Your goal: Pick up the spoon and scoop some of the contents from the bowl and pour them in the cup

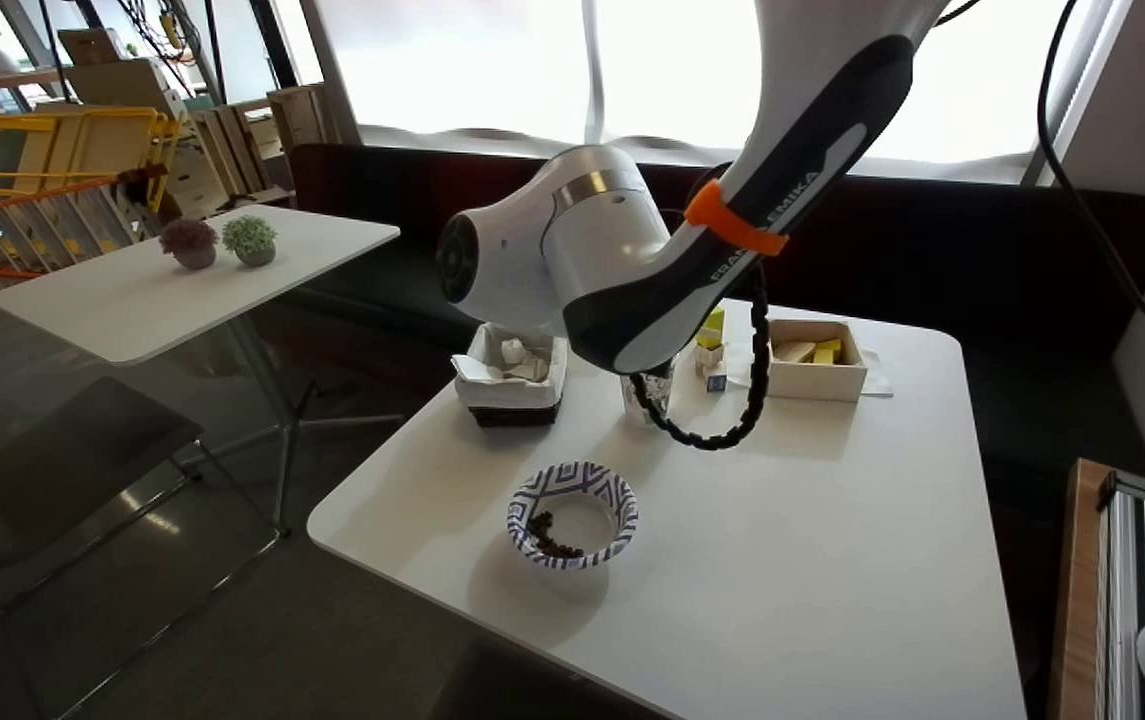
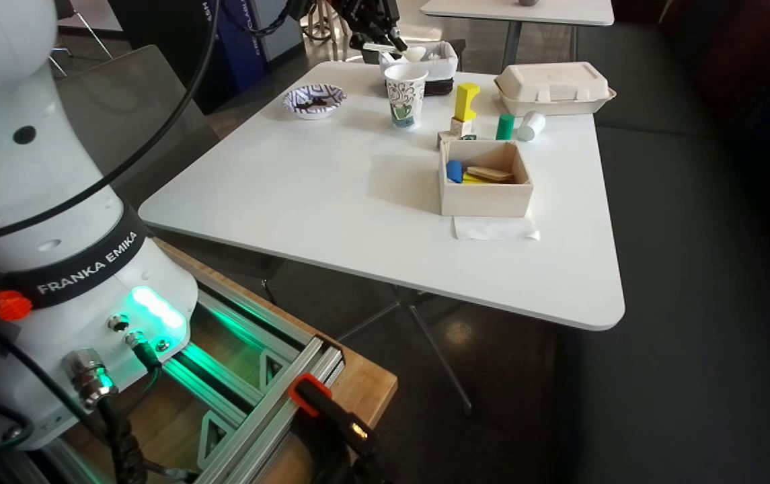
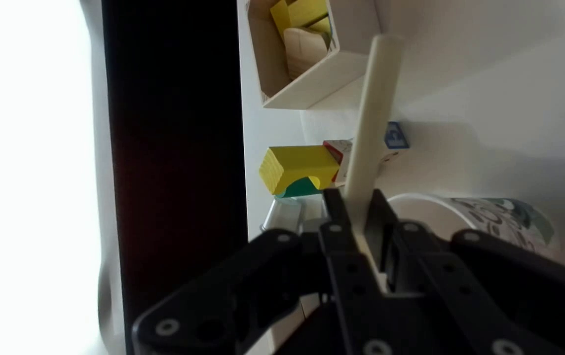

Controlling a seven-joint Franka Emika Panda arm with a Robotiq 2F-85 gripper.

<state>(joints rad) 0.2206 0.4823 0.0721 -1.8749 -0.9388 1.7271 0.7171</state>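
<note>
"FRANKA EMIKA" on robot base (image 2: 75, 323), "rch" above, "EMIKA" on arm (image 1: 662, 270), "ASH" on panel (image 2: 169, 40)

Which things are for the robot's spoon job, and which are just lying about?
For the job: spoon, end effector holding it, patterned bowl, dark bits inside it, paper cup.

Just lying about: wooden box, yellow block, green cylinder, takeaway box, white-lined basket.

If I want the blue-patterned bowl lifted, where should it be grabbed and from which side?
Probably by the rim of the blue-patterned bowl opposite the dark brown contents, straddled from above: it sits upright, and its flared wall is bare there. The end effector holds the white spoon, so free it first.
</note>
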